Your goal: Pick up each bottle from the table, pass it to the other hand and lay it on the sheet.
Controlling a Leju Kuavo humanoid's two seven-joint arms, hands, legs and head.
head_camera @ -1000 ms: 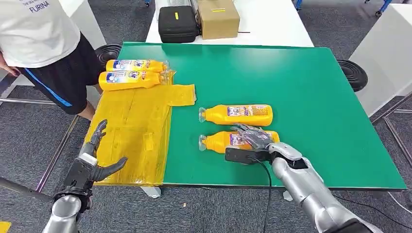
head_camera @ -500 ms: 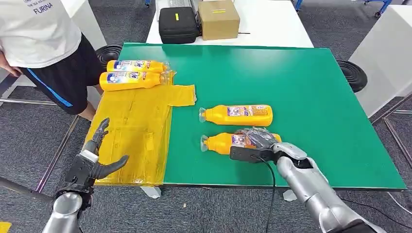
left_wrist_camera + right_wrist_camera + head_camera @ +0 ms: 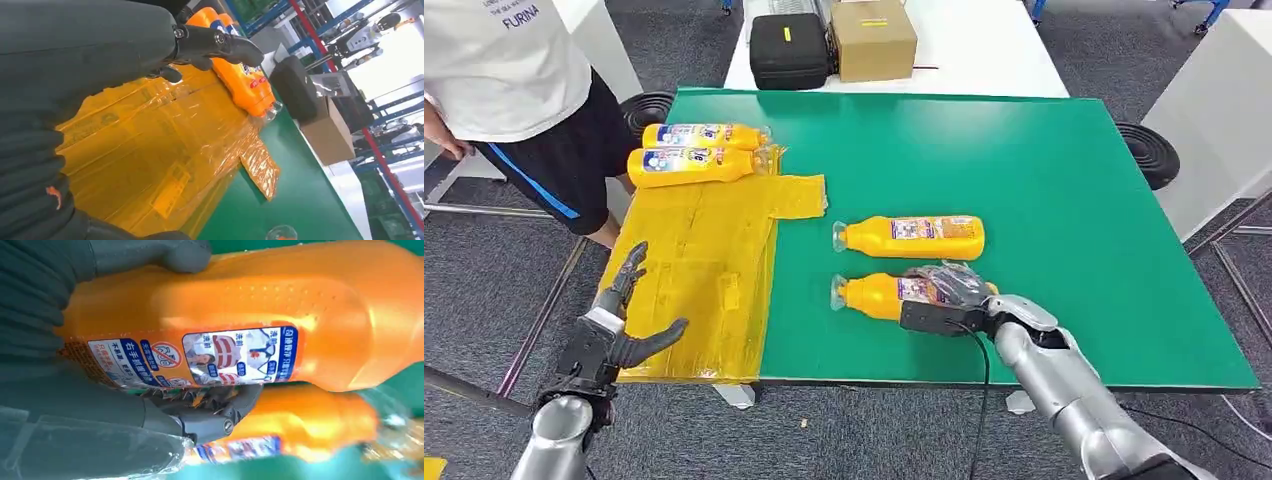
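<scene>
- Over the last second the right hand (image 3: pixel 946 290) has closed around the near bottle (image 3: pixel 879 295); its fingers now wrap the labelled body, where before they lay spread on top.
- The near bottle's cap end has shifted a little toward 9 o'clock and it looks slightly raised, so I judge the pickup is just beginning.
- The far bottle (image 3: pixel 912 236) lies untouched just beyond it, toward 12 o'clock.
- The left hand (image 3: pixel 614 335) hangs open and empty at 8 o'clock by the near edge of the yellow sheet (image 3: pixel 699 290), unchanged, ready to receive.
- Two laid bottles (image 3: pixel 694 152) rest at the sheet's far end, near 11 o'clock.
- The green table (image 3: pixel 1064 200) carries everything; beyond it stand a black case (image 3: pixel 789 48) and a cardboard box (image 3: pixel 873 38), and a person (image 3: pixel 514 90) stands at 10 o'clock on grey carpet.
</scene>
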